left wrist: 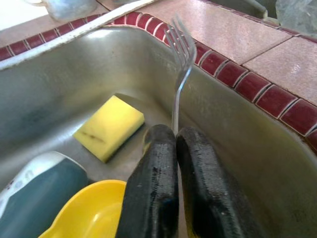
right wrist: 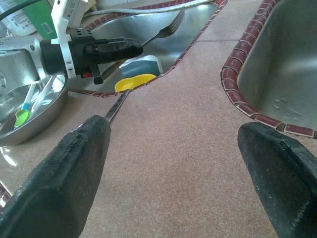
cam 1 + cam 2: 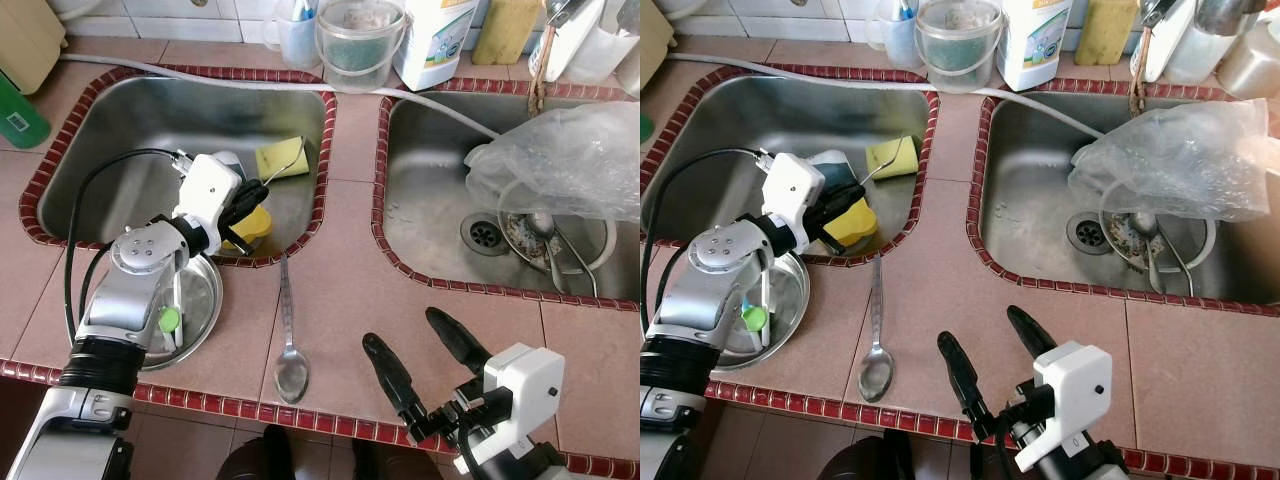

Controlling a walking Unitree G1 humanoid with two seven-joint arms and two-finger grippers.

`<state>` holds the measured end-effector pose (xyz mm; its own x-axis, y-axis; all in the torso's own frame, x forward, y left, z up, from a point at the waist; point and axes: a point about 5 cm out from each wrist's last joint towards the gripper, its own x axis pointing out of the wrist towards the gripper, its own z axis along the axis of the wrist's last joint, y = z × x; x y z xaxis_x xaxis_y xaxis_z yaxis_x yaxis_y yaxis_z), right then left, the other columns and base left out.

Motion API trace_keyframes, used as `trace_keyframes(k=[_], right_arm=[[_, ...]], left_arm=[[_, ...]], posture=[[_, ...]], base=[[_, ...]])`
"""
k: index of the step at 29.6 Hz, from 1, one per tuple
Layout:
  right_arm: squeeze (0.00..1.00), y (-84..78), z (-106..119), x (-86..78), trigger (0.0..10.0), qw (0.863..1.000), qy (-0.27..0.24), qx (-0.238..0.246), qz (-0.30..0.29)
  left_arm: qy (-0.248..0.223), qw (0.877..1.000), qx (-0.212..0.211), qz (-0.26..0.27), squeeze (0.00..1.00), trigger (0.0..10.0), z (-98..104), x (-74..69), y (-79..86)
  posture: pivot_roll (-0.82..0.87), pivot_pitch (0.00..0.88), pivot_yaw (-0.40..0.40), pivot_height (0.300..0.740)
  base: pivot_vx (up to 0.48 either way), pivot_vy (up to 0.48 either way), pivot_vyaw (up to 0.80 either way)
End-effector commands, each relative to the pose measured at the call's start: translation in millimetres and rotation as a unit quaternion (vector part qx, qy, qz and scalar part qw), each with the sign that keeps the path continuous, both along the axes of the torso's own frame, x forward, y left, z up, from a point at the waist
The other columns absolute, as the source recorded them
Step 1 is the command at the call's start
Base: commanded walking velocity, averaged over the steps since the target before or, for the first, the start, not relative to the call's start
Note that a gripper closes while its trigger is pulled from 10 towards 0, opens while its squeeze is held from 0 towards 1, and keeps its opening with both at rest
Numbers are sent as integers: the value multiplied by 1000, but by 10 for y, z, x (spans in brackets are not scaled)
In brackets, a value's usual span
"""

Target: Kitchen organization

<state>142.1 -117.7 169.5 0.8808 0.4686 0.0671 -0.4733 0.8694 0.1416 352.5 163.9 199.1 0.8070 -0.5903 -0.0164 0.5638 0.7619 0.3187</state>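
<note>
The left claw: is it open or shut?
Shut on the fork: the left claw pinches its handle, fingers pressed together over the left sink.

Home kitchen: tiled counter (image 3: 345,260) with twin steel sinks (image 3: 120,130) (sponge (image 3: 281,157), detergent bottle (image 3: 432,40)).

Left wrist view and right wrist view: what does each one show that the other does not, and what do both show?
Left wrist view alone: the yellow sponge on the sink floor.

Right wrist view alone: the spoon on the counter, the metal plate and the open right gripper.

Both: the left gripper, the fork, the yellow bowl and the left sink.
</note>
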Motion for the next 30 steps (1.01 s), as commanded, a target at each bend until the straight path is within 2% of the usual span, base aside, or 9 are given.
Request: trace_keyframes(k=[1, 16, 22, 30], right_arm=[[0, 6, 8, -37, 10000, 1000, 7, 1, 2], [0, 13, -20, 2, 10000, 1000, 5, 1, 4], [0, 6, -31, 132, 10000, 1000, -14, -1, 6], [0, 10, -39, 371, 10000, 999, -44, -8, 4]], left_arm=[[0, 1000, -2, -1, 1000, 10000, 22, -21, 41], [-8, 1000, -11, 1, 1000, 10000, 85, -25, 37], [-28, 998, -61, -13, 1000, 10000, 243, -61, -81], [-31, 994, -103, -3, 1000, 10000, 196, -159, -197]], posture=[[-244, 331, 67, 740], [-233, 304, 68, 740], [-218, 253, 73, 740], [-199, 188, 73, 740]], base=[[0, 0, 0], [0, 0, 0], [0, 0, 0], [0, 0, 0]])
